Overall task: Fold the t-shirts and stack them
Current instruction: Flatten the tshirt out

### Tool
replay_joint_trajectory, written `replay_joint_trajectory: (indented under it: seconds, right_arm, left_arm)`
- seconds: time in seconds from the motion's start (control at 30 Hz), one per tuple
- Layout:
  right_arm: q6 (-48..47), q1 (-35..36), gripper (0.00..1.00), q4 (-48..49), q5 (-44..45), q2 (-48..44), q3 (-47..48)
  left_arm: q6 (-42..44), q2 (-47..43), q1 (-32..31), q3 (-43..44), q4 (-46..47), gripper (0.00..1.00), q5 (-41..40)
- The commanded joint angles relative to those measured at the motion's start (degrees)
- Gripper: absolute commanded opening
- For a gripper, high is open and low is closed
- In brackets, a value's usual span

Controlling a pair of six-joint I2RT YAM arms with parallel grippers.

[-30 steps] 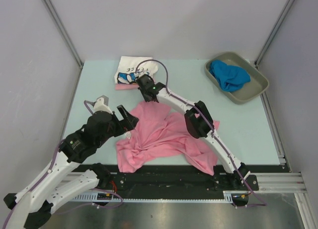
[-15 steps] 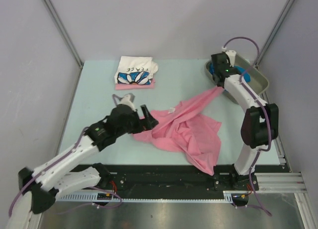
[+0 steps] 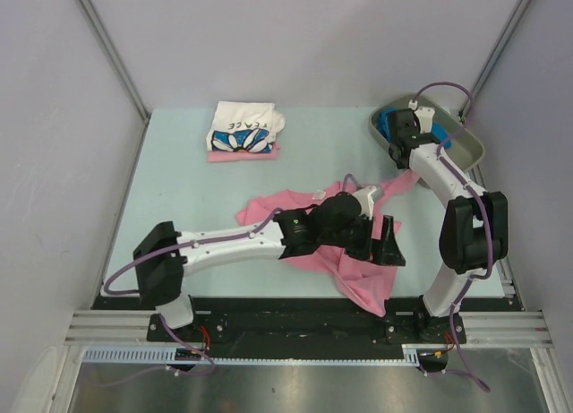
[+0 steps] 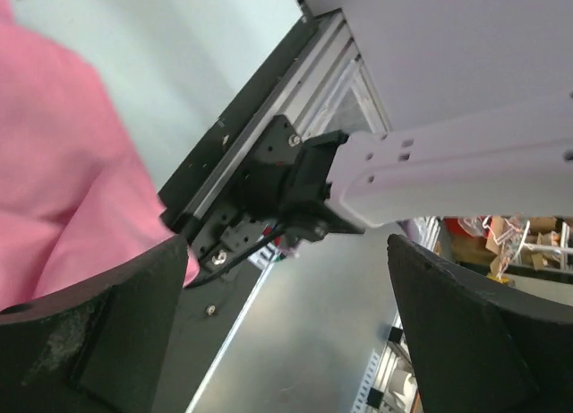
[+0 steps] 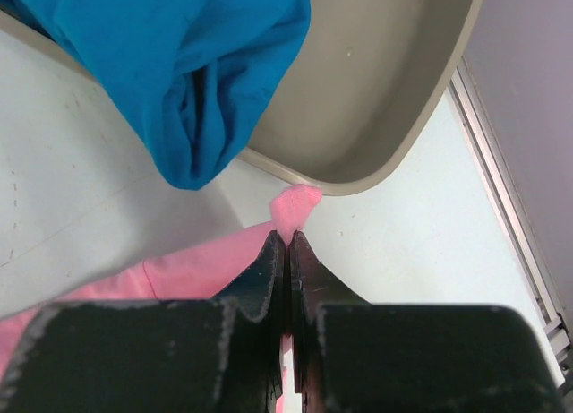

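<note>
The right end effector (image 5: 288,243) is pinched together on one corner of the loose pink t-shirt (image 3: 361,285), holding that corner at the near rim of the grey-olive tray (image 3: 466,150) by the counter's (image 3: 179,182) far right corner. The bright blue t-shirt (image 5: 179,64) sits bunched in the tray, partly spilling over its rim just beside the held corner. From that grip the pink cloth runs as a drawn strip toward the middle of the counter, then widens into a crumpled mass that reaches toward the near edge. Its long axis therefore lies on a diagonal from the far right corner to the near middle. The left end effector (image 3: 376,241) has its fingers spread wide apart with nothing between them, poised over the near right part of that mass with the arm reaching across the shirt. It is clearly the nearer arm to the free bulk. The next move probably depends on the left end effector dropping onto an edge or corner opposite the held one so the shirt can be stretched flat. Which seam lies beneath it cannot be told. The white flower-print t-shirt (image 3: 243,129) rests folded on another pink t-shirt (image 3: 240,155) near the far left corner, well apart.
</note>
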Motion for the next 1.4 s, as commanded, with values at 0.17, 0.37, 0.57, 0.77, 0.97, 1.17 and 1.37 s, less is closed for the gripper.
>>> replay_joint_trajectory:
  seconds: [0.17, 0.37, 0.57, 0.77, 0.97, 1.17, 1.37]
  right_arm:
    - [2.41, -1.27, 0.0, -0.57, 1.49, -2.51, -1.48]
    - [3.46, -1.62, 0.0, -0.04, -0.88, -3.83, -2.72]
    - [2.94, -1.71, 0.0, 0.84, -1.24, -4.18, -4.03]
    - [3.55, -1.71, 0.0, 1.81, -3.08, -4.36, -4.3]
    - [3.46, -1.53, 0.0, 2.6, -3.78, -4.18, -4.47]
    - [3.37, -1.62, 0.0, 2.69, -3.87, -3.83, -4.56]
    - [3.37, -1.62, 0.0, 2.86, -4.49, -4.01, -4.56]
  left_arm:
    - [0.59, 18.99, -0.11, 23.73, -7.93, 0.98, -2.8]
    - [4.91, 41.58, 1.73, 54.7, -28.94, 0.95, -4.74]
    - [4.99, 47.22, 3.49, 54.64, -30.1, 0.9, -8.42]
    - [6.49, 48.36, 5.07, 51.12, -31.15, 0.88, -15.8]
    - [8.34, 50.21, 6.31, 51.91, -30.45, 0.88, -19.68]
    - [8.34, 50.74, 6.48, 50.51, -29.66, 0.87, -17.31]
    - [10.09, 52.49, 4.73, 50.24, -32.2, 0.73, -17.66]
